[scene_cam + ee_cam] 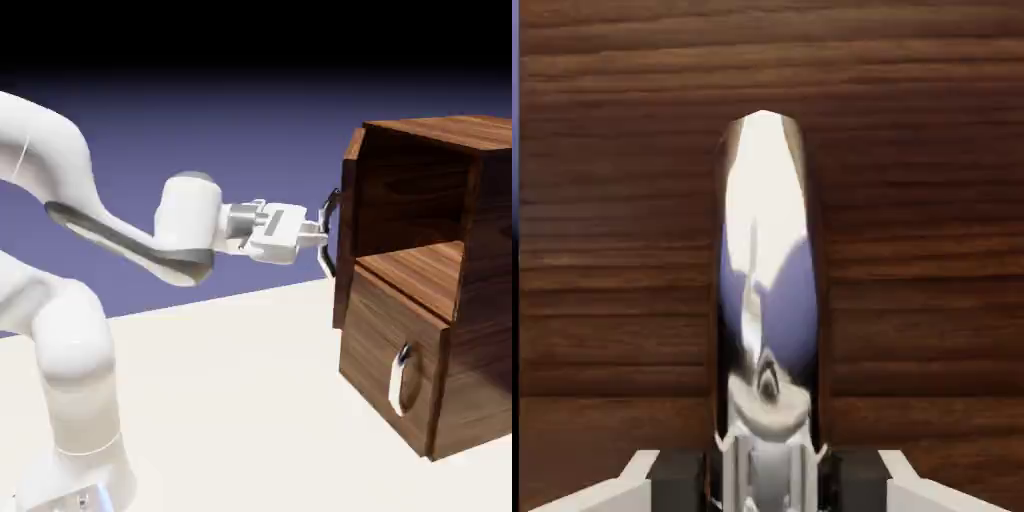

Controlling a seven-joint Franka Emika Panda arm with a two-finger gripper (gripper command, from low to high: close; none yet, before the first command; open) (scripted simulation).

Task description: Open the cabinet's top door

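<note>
Both sides of the tool [768, 482] seem clamped on the silver handle [768, 220] of the open top door [348, 225].

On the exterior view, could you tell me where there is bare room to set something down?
Bare tabletop lies between the robot's base and the lower front panel. The cabinet's open upper compartment shows bare floor too. It is crowded at the top door's handle, where the gripper is.

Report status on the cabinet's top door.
Gripper closed on the long handle. Top door swung partly open. Nothing visible blocking it.
</note>
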